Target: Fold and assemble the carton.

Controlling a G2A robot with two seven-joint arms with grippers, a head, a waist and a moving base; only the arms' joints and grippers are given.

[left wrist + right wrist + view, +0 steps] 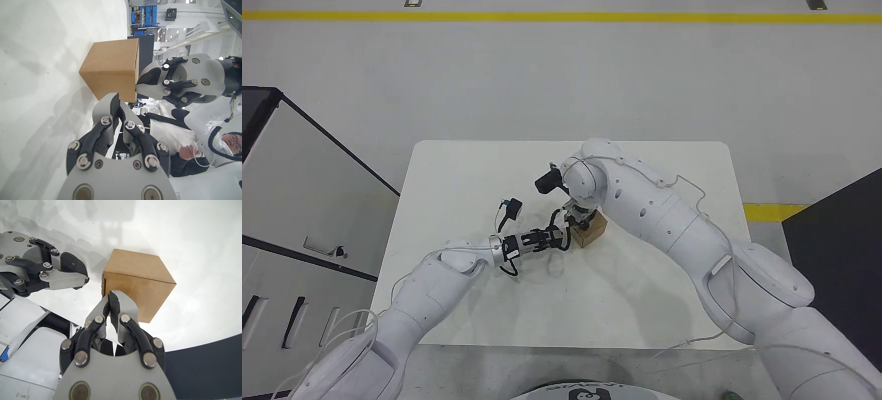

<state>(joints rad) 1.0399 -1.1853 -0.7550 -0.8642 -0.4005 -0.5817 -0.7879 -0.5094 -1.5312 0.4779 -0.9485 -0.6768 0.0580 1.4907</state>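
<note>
Right gripper [112,295]: fingers pressed together, pads meeting, nothing between them. It comes down from above onto the carton [139,275], at the top edge on the side facing the left arm. In the left wrist view its tip touches that edge.

Left gripper [115,99]: fingers also drawn together, only a thin slit between the pads, nothing held. It lies low over the table, pointing at the carton's side wall. It is just beside the cardboard. In the right wrist view a small strip of table shows between tip and box, so apart, not touching. Both tips are near each other at the same side of the box, the right one higher.

Carton: plain brown cardboard, cube-shaped, closed on every face I can see, upright. Along the seam towards the left gripper the corrugated edge of a flap shows.

Table [662,300]: white, rounded corners. The carton sits about mid-table. The left arm comes in from the near left corner, the right arm arcs round from the right.

Beyond: pale floor, a yellow line [542,17] across it far off, a grey cabinet [302,190] off the table's left side.
</note>
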